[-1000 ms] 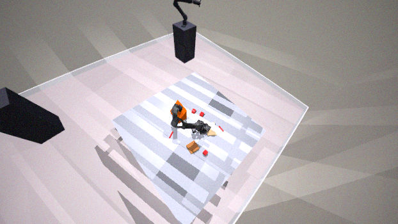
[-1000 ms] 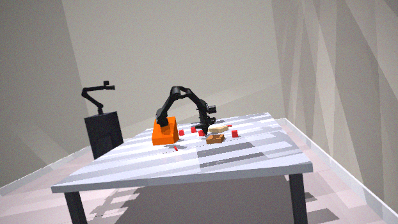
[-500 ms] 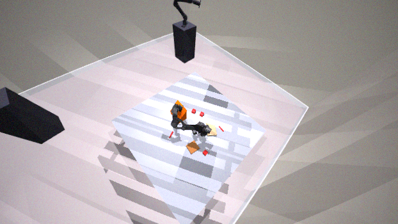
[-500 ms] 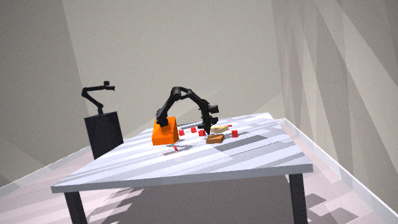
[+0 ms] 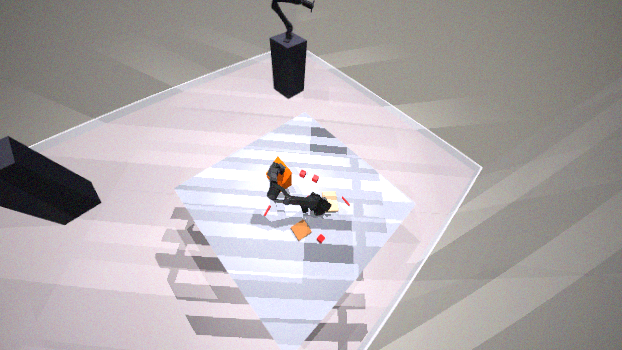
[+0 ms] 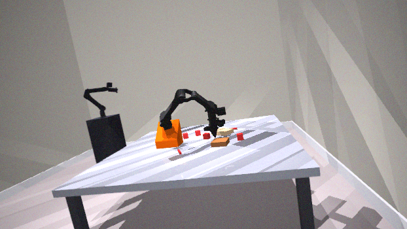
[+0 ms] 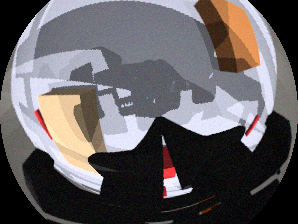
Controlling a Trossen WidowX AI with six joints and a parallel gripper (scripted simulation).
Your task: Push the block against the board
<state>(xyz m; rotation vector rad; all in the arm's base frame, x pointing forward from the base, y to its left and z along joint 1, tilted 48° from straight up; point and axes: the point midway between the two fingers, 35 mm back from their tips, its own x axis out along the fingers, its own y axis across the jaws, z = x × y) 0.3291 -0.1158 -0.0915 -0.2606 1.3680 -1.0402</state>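
The orange-brown square block lies flat on the table. The beige board lies flat too, partly hidden by the arm in the top view. A gap separates block and board. My gripper is shut and empty and points down low over the table. Its tips are to the board's left in the exterior view, behind the block. In the wrist view the board is left of the fingers and the block is up at the right. Whether the tips touch the table is unclear.
Small red cubes stand around the parts. One red strip lies beyond the board, another nearer the orange arm base. A second arm stands on a dark pedestal off the table.
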